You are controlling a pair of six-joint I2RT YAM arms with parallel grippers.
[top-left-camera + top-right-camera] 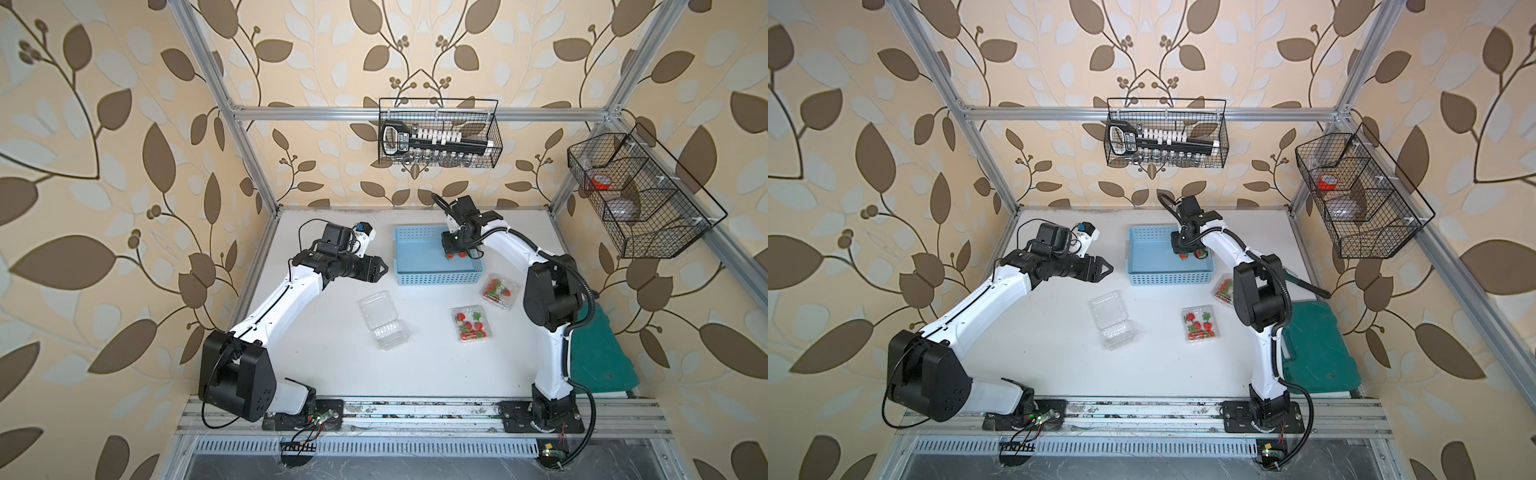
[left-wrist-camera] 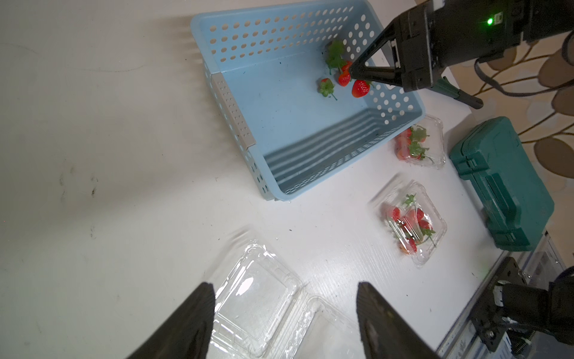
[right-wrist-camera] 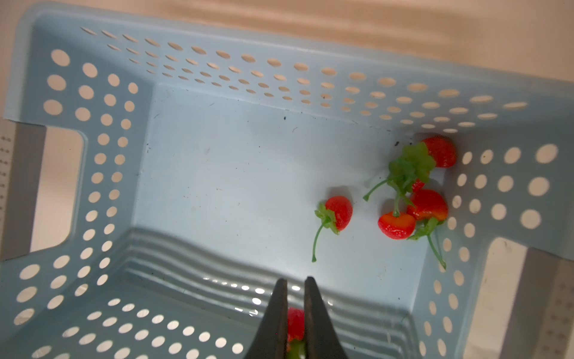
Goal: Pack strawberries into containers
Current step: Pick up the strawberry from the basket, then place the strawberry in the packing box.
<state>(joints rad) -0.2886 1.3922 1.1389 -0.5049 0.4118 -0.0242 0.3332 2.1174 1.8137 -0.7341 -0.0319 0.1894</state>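
Bimanual cell, shown from above and from both wrists, as I see it from the remote station. The right gripper [image 3: 295, 281] reaches down into the light blue perforated basket [image 1: 424, 277], at the end nearer the right arm. Its jaws are drawn almost together on a strawberry [image 3: 295, 323], pinched between the fingers a little behind their tips, green top toward the wrist.

I count four loose strawberries [image 3: 340, 212] on the basket floor. One lies apart, and three cluster against the perforated side wall with their stems tangled. A small red patch under the leaves may be a fifth; I cannot tell.

The left gripper [image 2: 284, 284] hangs above the white table [image 1: 353, 374], just beside the basket's opposite end. Its jaws are spread wide, with nothing between them. Below it in the left wrist view lies the open container [image 2: 257, 310], a clear clamshell, empty, with both halves flat on the table.

Two more clamshells stand between the basket and the right arm. The far container [image 1: 498, 291] is near the basket's corner, and the near container [image 1: 473, 325] is closer to the table's middle. Each holds several red berries with green tops. I cannot tell whether their lids are latched. A green case [image 1: 598, 357] lies at the table's right edge.
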